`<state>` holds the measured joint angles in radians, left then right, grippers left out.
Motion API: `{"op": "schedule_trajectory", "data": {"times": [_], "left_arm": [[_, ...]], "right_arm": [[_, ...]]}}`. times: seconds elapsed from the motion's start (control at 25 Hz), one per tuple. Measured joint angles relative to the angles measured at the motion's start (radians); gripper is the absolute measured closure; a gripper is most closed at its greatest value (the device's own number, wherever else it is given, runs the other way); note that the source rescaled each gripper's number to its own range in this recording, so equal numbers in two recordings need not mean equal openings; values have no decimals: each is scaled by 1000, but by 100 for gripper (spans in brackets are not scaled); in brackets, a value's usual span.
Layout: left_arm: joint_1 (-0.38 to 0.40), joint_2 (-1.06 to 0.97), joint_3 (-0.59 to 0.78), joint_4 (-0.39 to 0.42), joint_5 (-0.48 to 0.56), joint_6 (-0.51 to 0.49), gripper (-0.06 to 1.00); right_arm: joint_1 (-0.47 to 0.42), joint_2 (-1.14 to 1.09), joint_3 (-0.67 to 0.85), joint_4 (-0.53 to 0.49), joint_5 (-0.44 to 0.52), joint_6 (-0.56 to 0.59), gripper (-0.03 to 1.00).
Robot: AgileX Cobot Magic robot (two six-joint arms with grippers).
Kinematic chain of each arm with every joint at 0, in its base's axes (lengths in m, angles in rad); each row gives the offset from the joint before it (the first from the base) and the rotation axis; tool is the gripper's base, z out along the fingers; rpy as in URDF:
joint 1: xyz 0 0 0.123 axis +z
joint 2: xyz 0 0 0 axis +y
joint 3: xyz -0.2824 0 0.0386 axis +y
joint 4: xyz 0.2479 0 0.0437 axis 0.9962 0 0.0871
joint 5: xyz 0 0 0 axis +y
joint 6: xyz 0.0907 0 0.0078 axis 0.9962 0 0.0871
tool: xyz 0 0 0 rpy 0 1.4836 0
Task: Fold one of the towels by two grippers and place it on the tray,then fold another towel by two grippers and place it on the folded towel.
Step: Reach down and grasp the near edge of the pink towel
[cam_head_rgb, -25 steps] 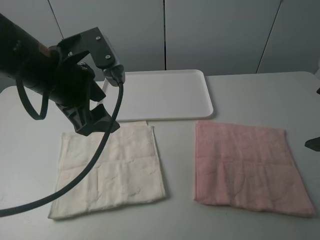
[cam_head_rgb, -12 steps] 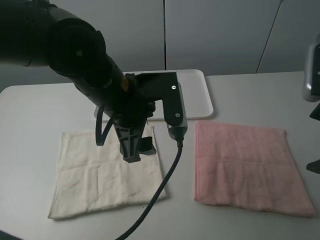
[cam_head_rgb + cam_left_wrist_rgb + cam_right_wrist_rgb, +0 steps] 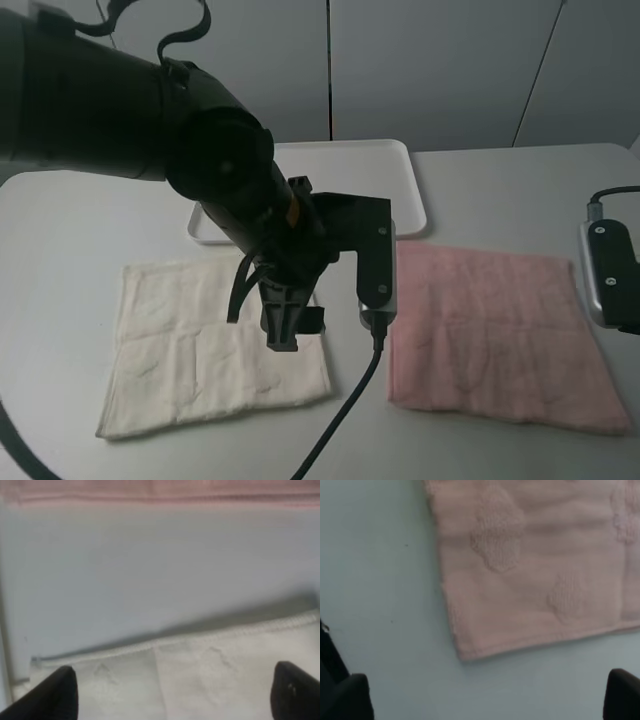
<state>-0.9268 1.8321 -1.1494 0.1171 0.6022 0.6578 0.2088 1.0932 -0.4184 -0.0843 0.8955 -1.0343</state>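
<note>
Both claws spread wide and empty, the robot squares up to the pink towel point(image 3: 490, 335). The towel lies flat and unfolded on the right side of the grey table point(image 3: 60, 230), just in front of the right end of the white tray point(image 3: 350, 170) and apart from it. It is close to square, a little wider across than deep, with its side edges slanting slightly outward toward the near side. The left gripper point(image 3: 286, 325) points down over the right-hand border of the cream-white towel point(image 3: 190, 350), so the pink towel lies to its right across a narrow strip of bare table. The left wrist view shows that order plainly: the cream hem beneath the parted fingertips point(image 3: 55, 692), then bare table, then the pink hem beyond. The left arm point(image 3: 130, 110) reaches in from the upper left of the high view, bulky and bent steeply down at the wrist. The right arm point(image 3: 607, 272) shows only at the right margin of that view, beside the pink towel's right edge. The right gripper point(image 3: 482, 697) looks down on one corner of the pink cloth, which lies just ahead of its wide-set fingers without touching them. By the look of it the right arm is the nearer to the pink towel. The left one would need to cross the gap to the towel's left edge before the pair can lift and fold. The part of the tray that shows is bare.
</note>
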Motion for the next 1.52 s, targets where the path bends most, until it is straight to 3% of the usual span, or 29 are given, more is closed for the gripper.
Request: {"op": "schedule_trajectory", "data": {"times": [0.44,1.0,1.52], "left_arm": [[-20,24,0,4,-21,0,-5],[-20,24,0,7,-23,-2,-5],[-20,24,0,7,-27,-4,-5]], "right_arm": [[0,245,6,-7,-144,-5,-3],[0,295,126,-58,-316,-50,-3],[0,415,130,-62,-365,-50,-1]]}}
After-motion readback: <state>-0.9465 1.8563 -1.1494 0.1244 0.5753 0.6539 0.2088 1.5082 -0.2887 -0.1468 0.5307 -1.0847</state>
